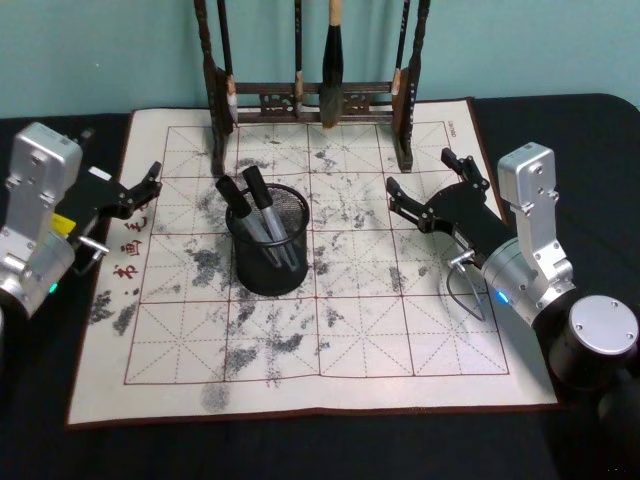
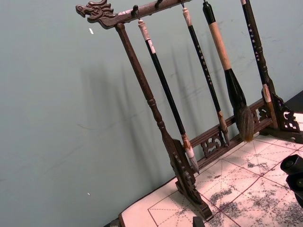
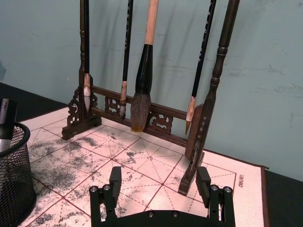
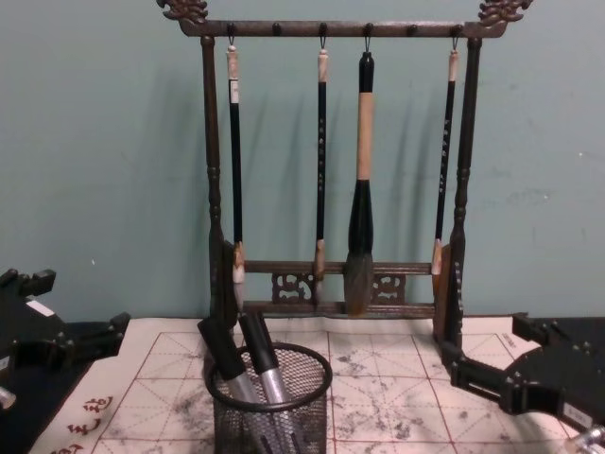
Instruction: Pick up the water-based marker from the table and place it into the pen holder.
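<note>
Markers, two grey-bodied water-based ones with black caps, stand tilted inside my small round black wire-mesh pen holder, on the white red-gridded calligraphy mat. My right gripper hovers right of the holder, fingers spread, empty. My left gripper sits at the mat's left edge, open, empty.
</note>
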